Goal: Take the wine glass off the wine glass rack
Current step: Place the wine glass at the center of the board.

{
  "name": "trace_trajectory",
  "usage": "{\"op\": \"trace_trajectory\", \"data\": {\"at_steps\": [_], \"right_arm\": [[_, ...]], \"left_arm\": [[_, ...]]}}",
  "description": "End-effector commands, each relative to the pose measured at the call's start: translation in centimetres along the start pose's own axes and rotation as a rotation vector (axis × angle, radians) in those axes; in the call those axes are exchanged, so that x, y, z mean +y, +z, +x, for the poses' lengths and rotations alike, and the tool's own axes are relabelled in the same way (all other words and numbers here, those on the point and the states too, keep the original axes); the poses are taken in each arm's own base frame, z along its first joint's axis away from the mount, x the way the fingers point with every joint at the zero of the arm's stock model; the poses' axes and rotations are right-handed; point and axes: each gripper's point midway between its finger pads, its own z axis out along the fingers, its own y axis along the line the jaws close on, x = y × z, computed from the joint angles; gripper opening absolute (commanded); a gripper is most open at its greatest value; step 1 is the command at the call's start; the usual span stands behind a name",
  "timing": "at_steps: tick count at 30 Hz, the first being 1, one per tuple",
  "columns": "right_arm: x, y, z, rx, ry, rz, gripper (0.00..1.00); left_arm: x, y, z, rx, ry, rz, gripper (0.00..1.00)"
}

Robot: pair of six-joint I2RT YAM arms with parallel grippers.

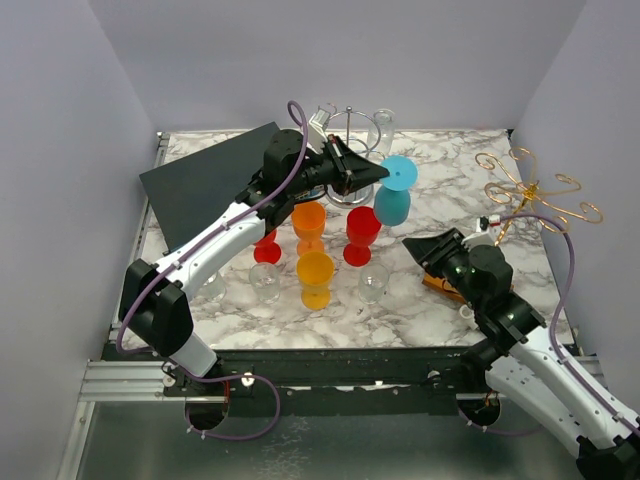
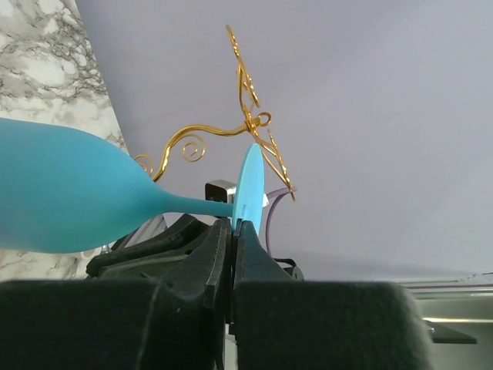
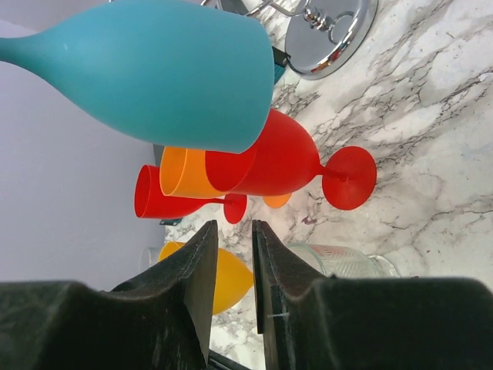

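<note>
My left gripper is shut on the foot of a teal wine glass. The glass hangs bowl-down above the table, away from the gold wire wine glass rack at the right edge. The left wrist view shows the jaws pinching the rim of the teal foot, with the gold rack behind it. My right gripper is raised above the table, right of the glass. Its jaws are narrowly parted with nothing between them, below the teal bowl.
Orange, red and yellow glasses stand mid-table, with a small red glass and clear glasses nearby. A chrome stand is at the back and a dark board at the back left.
</note>
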Motion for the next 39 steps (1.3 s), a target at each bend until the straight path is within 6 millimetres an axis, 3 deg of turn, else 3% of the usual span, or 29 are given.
{"op": "trace_trajectory", "data": {"at_steps": [1,9,18,25,30,39], "right_arm": [[-3.0,0.3,3.1,0.099,0.051,0.075,0.29],[-4.2,0.4,2.7,0.057,0.049,0.108,0.23],[-3.0,-0.2,1.4,0.043,0.0,0.111,0.17],[-0.8,-1.7,-0.5,0.02,-0.074,0.083,0.17],[1.8,-2.1,-1.2,0.027,-0.116,-0.006,0.17],[4.4,-2.8,-2.7,-0.024,-0.026,-0.083,0.18]], "left_arm": [[-3.4,-1.0,-0.3,-0.025,0.059,0.06,0.0],[-4.3,-1.4,-0.1,-0.016,0.074,0.071,0.0],[-5.2,-1.4,0.5,0.007,0.099,0.073,0.0],[-5.0,-0.9,0.8,0.017,0.1,0.069,0.0],[-4.6,-0.5,0.9,0.022,0.096,0.061,0.0],[-4.3,-0.3,0.9,0.024,0.092,0.054,0.0]]}}
